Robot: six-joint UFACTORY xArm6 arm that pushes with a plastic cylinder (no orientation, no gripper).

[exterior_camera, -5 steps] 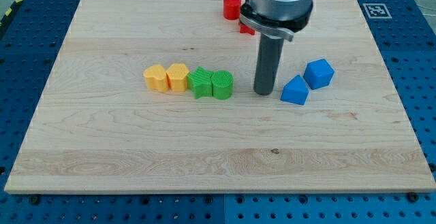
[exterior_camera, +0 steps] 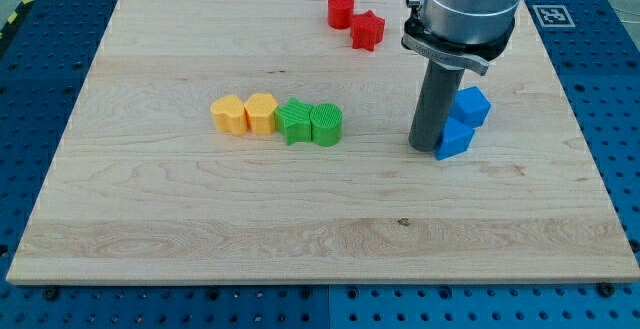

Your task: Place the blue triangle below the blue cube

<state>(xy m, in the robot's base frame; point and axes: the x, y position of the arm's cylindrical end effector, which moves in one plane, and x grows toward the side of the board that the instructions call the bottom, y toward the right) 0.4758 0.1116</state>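
**A:** Where is your tip sitting?

**B:** Your tip [exterior_camera: 427, 147] rests on the table [exterior_camera: 180, 219] at the view's right, pressed against the left side of the blue triangle [exterior_camera: 455, 139]. The rod covers part of that block, so you can't read its full shape; it looks wedge-like, but the view is poor there.

**A:** And the blue cube?

**B:** You see the blue cube [exterior_camera: 471, 105] just above and slightly right of the triangle, the two touching or nearly so.

**A:** Is there a gripper state to report?

**B:** You have no gripper here, only the rod, so nothing is open, closed or held.

**A:** What else do you have on the table?

**B:** Left of centre you have a tight row: two yellow blocks [exterior_camera: 246, 114], then a green star [exterior_camera: 294, 121] and a green cylinder [exterior_camera: 327, 125]. Near the top edge sit a red cylinder [exterior_camera: 341, 10] and a red star [exterior_camera: 367, 30], side by side.
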